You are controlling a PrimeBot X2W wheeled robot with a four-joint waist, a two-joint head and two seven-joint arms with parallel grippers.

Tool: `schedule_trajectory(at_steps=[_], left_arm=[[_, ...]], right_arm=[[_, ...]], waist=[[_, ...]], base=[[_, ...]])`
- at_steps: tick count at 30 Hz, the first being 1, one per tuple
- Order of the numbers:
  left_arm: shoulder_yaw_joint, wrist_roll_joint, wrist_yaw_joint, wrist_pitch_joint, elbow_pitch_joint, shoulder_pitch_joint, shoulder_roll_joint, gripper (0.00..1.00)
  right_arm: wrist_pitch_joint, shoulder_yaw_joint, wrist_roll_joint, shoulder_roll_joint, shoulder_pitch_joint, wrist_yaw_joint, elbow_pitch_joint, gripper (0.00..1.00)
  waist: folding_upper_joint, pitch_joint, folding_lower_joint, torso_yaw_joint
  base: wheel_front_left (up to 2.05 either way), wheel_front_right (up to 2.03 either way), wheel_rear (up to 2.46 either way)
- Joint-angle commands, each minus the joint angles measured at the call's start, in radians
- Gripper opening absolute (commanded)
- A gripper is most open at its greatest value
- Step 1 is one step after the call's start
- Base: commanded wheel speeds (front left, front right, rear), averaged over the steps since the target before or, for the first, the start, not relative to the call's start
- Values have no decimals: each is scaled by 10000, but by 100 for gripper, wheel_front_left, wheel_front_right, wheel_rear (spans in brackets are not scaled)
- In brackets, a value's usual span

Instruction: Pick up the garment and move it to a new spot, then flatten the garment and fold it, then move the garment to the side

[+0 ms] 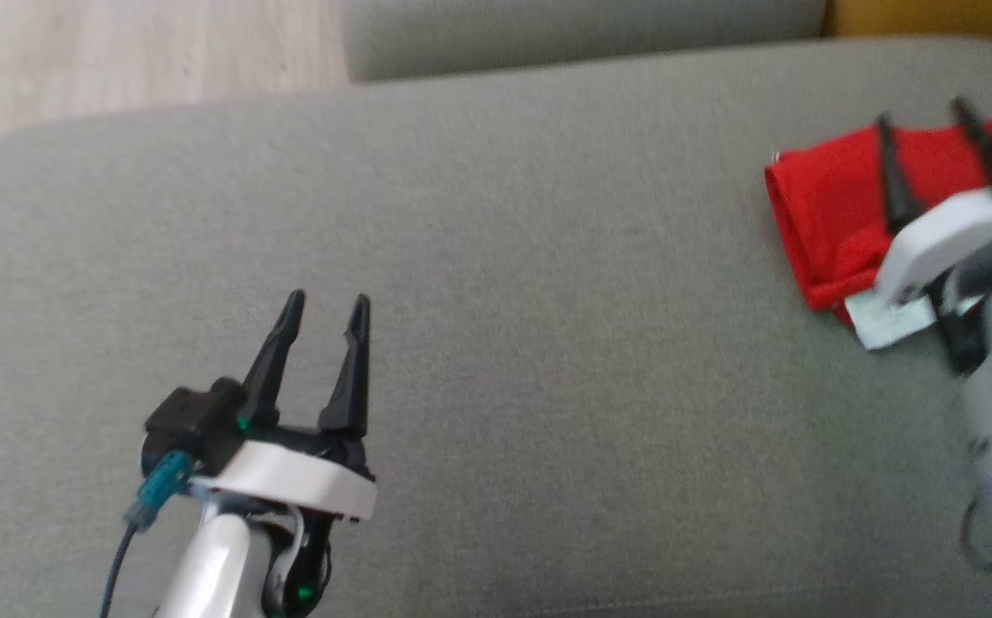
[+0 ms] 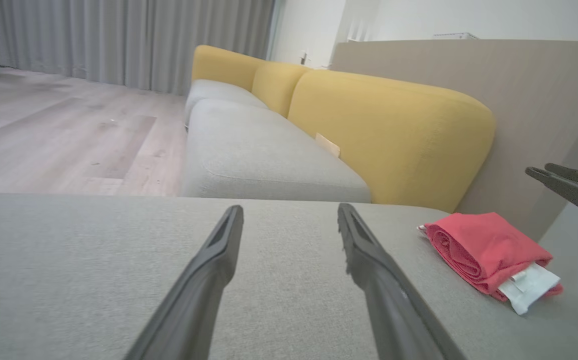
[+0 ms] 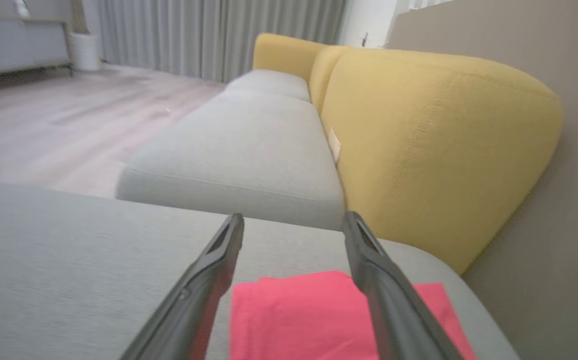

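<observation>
Starting closest to us, we see our left gripper [image 1: 328, 299] low on the left of the head view. Its two long, tapered dark fingers are spread wide and hold nothing as they hover over the grey seat cushion [image 1: 547, 257]. That cushion is a broad slab with rounded corners, covered in a fine, matte woven fabric.

Over on our right, the garment [image 1: 831, 206] lies on the right end of the same cushion. It is folded into a compact, thick rectangle of bright red knit, and its left edge is a stack of soft, rounded folds. A pale rectangular label [image 1: 891, 322] pokes out from the near corner of the bundle.

Our right gripper [image 1: 921, 112] hangs over it with its slim fingers well apart, gripping nothing. The head view is blurred there, so we cannot say whether the tips brush the cloth.

Beyond the garment rises a plump mustard-yellow backrest [image 2: 394, 130] with bulging, rounded corners and a slightly nubby weave. A second grey seat [image 2: 269, 150] runs away along it. Farther off lie pale wood-grain floorboards [image 2: 69, 125] and, at the back, grey curtains [image 2: 119, 40] hanging in even vertical pleats
</observation>
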Motion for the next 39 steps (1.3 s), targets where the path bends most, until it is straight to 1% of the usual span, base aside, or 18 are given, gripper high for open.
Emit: schedule_trajectory(at_steps=[1,3,7,11,15,21,26,29,32,37,39], left_arm=[[446,39,61,-61,-420,-195,49,100],[575,59,106,-61,-441,-5,49,100],[722,121,84,-61,-428,440,49,100],[882,236,131,-61,-539,768,49,100],[892,263,204,-61,-537,1127,49,100],[884,223,353,-61,-546,1550,49,100],[1011,204,559,-61,-687,1813,49,100],[1026,223,635,-61,-703,1872,49,100],[1094,132,807,-61,-768,1880,49,100],[1135,41,1001,-61,-756,1889,49,100],[1147,-457,1119,-61,-479,1908,49,100]], right_arm=[[-167,177,197,120,224,-9,-511,100],[-366,185,616,392,819,-9,-992,100],[-604,-532,1319,1040,2123,-9,-1861,100],[-835,-1063,1475,1773,3337,-9,-2789,100],[-844,-1267,1505,2204,4377,-9,-3440,100],[-1248,-908,1781,2366,5548,-9,-4146,100],[-1669,-156,2277,2375,6134,-9,-4453,100],[-1795,97,2342,2376,6327,-9,-4490,100],[-1866,251,2400,2377,6400,-9,-4444,100],[-1960,341,2563,2377,6366,-9,-4390,100],[-2014,294,2681,2378,6355,-9,-4324,100]], waist=[[0,-614,0,270],[0,-926,0,388],[0,-1412,0,619],[0,-1638,0,775],[0,-1754,0,807],[0,-1867,0,754],[0,-1909,0,689],[0,-1897,0,667],[0,-1888,0,651],[0,-1874,0,624],[0,-1889,0,610]], base=[[0,0,0],[0,0,0],[0,0,0],[0,0,0],[0,0,0],[0,0,0],[0,0,0],[0,0,0],[0,0,0],[0,0,0],[0,0,0]])
